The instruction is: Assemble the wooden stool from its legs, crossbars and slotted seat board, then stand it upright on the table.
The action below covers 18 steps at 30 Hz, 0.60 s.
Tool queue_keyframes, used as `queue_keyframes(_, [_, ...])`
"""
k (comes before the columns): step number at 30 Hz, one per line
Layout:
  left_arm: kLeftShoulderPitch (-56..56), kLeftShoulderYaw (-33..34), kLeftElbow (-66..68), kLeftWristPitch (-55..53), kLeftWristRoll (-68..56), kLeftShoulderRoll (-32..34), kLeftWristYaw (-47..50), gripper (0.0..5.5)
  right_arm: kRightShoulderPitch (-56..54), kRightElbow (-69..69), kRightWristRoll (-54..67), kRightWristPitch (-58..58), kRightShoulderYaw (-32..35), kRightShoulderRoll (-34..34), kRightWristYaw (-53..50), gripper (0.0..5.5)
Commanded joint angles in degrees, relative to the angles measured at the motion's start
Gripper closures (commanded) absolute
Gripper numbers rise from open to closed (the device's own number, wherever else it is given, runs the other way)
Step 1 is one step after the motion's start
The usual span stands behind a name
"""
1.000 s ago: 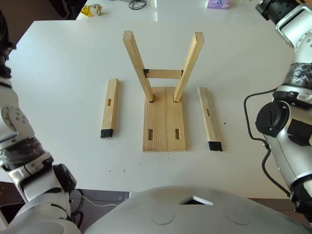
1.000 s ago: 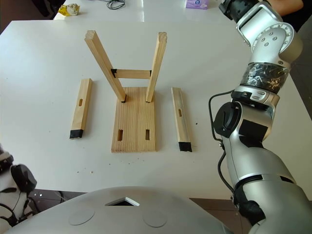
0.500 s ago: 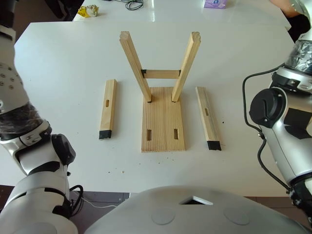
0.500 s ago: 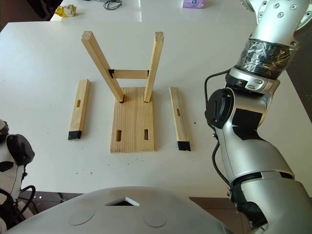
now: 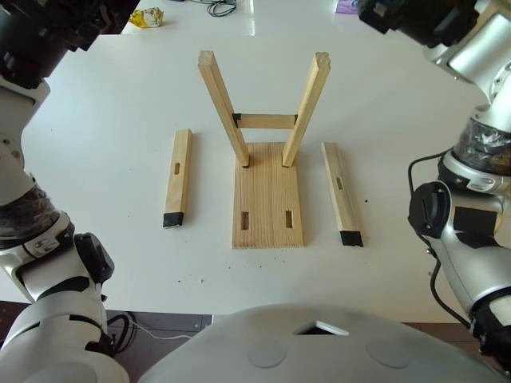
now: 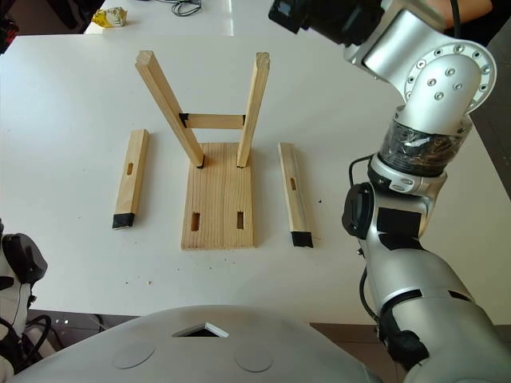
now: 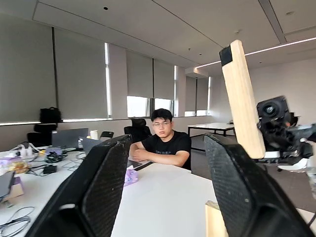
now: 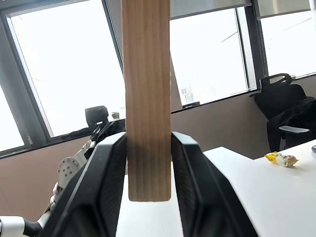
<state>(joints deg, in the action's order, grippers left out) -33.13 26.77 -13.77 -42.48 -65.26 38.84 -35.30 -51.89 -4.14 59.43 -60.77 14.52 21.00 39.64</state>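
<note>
Left eye view: the seat board (image 5: pixel 268 195) lies flat on the table (image 5: pixel 96 120), its two near slots (image 5: pixel 246 219) empty, a loose leg (image 5: pixel 178 175) left of it and a second loose leg (image 5: pixel 341 191) right of it. At its far end two standing legs (image 5: pixel 223 108) carry a crossbar (image 5: pixel 267 121). Raised beyond the board, the right fingers (image 8: pixel 111 187) clamp a wooden bar (image 8: pixel 146 74) (probably the second crossbar); the left fingers (image 7: pixel 106 187) gape empty. I would seat the bar squarely in a loose leg's side slot, left fingers steadying it.

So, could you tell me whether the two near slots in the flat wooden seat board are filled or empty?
Empty: both dark rectangular slots in the flat wooden seat board hold nothing.
</note>
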Motion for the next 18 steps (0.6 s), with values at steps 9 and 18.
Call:
queue_keyframes(9, [-0.53, -7.42, -2.76, -7.75, -7.41, 0.18, -5.17, 2.77, 5.66, -1.1, -6.87, 5.33, -11.84, 9.81, 21.4, 4.18])
queue_keyframes(18, [0.9, -11.23, -3.9, -10.26, -9.57, -0.85, -7.43, 2.77, 8.45, -3.17, -7.87, 5.81, -14.36, 10.43, 23.7, 4.18])
